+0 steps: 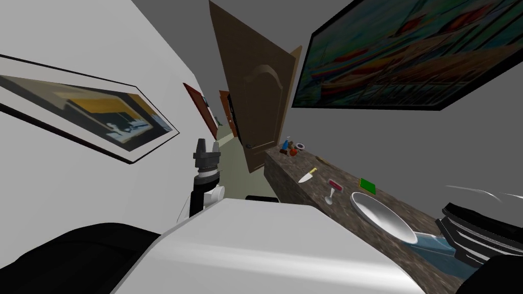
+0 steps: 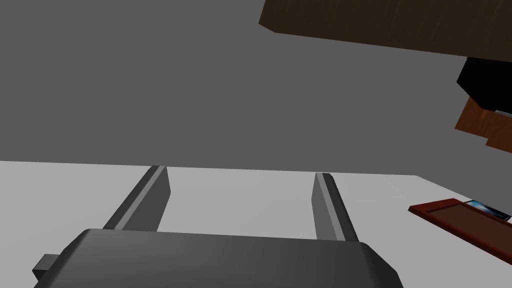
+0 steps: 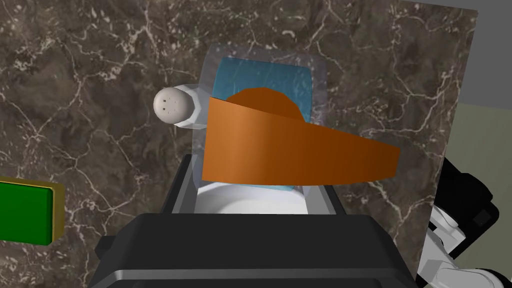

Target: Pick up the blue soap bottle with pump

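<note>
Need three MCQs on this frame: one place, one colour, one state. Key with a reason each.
1. What is right beside the bottle on the counter?
A. a mug
B. a shaker
C. a kettle

2. The bottle's pump is:
A. white
B. green
C. orange

3. The left gripper is:
A. open
B. shut, empty
C. shut on the bottle

Key:
1 B: the white shaker sits next to the bottle in the right wrist view.
2 C: the pump over the blue body is orange.
3 A: its fingers stand wide apart with nothing between them.
</note>
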